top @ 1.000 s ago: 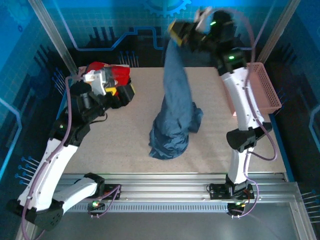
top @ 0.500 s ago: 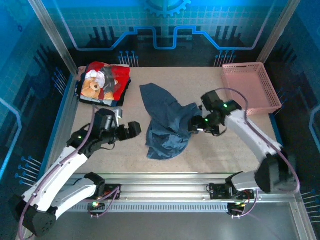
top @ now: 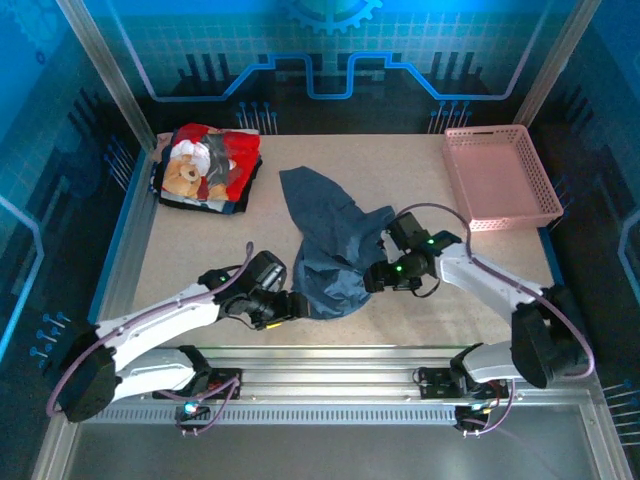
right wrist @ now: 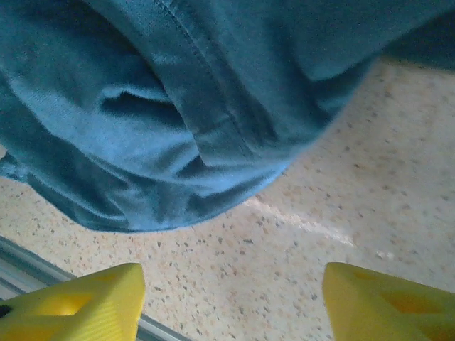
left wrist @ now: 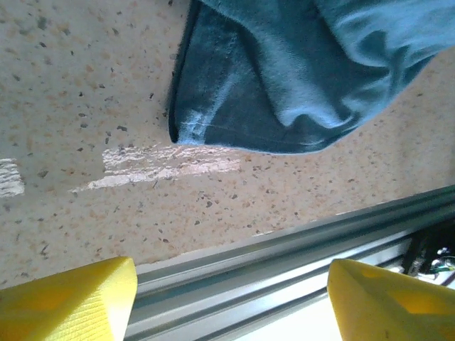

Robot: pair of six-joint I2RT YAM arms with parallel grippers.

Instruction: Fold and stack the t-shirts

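A dark slate-blue t-shirt [top: 335, 250] lies crumpled in a heap at the middle of the table. My left gripper [top: 293, 303] sits low at its near-left edge, open; the left wrist view has the shirt's hem [left wrist: 284, 78] ahead of the yellow fingertips [left wrist: 67, 302], nothing between them. At the shirt's near-right edge my right gripper [top: 373, 282] is open too, its fingertips [right wrist: 78, 302] over bare table just short of the cloth [right wrist: 178, 106]. The red t-shirt with the teddy-bear print [top: 205, 165] lies folded on top of a stack at the back left.
A pink lattice basket [top: 500, 178] stands at the back right. The metal rail [left wrist: 284, 256] of the table's near edge runs right under my left gripper. Bare tabletop [top: 200, 250] lies to the left and right of the blue shirt.
A second ago my right gripper held the blue shirt high at the back; the shirt now lies dropped on the table. Both arms have come down to its near edge, the left from the red stack.
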